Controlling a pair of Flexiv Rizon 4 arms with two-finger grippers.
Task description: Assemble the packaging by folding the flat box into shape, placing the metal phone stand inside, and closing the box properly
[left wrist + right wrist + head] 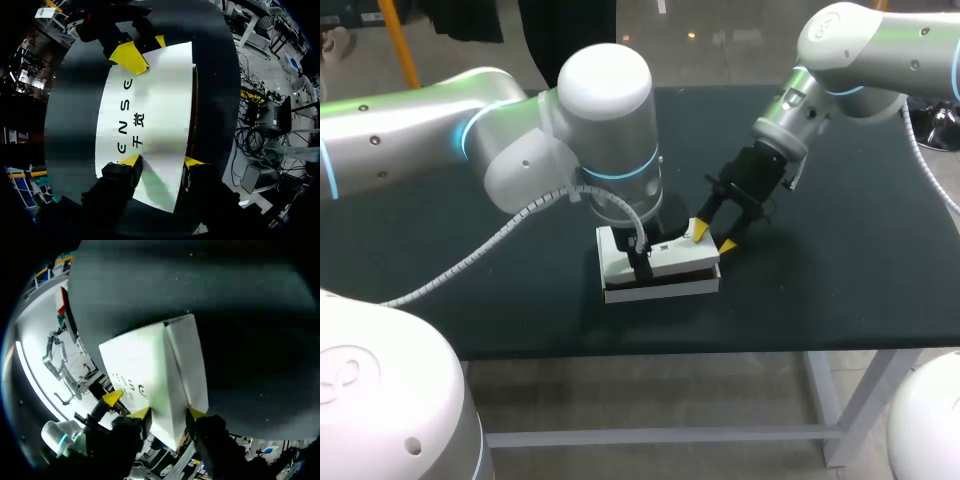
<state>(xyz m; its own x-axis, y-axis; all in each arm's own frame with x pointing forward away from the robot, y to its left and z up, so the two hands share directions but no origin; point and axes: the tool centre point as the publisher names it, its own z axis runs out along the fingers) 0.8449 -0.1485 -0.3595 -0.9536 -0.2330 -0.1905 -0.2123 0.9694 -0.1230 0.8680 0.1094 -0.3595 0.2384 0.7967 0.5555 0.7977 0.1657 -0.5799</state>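
A white box [672,270] with dark print on its lid lies on the dark table [840,260], near the front edge. My left gripper [642,258] comes down onto the box's left part. In the left wrist view that gripper [161,161] has one yellow tip over the lid and the other at a long side of the box [155,95]. My right gripper [713,238] is at the box's right end. In the right wrist view that gripper [168,414] has the end of the box [145,370] between its fingers. No metal phone stand shows in any view.
The left arm's thick wrist and its cable [510,235] hang over the table's left half and hide part of the box's back edge. The table's front edge [720,352] runs close below the box.
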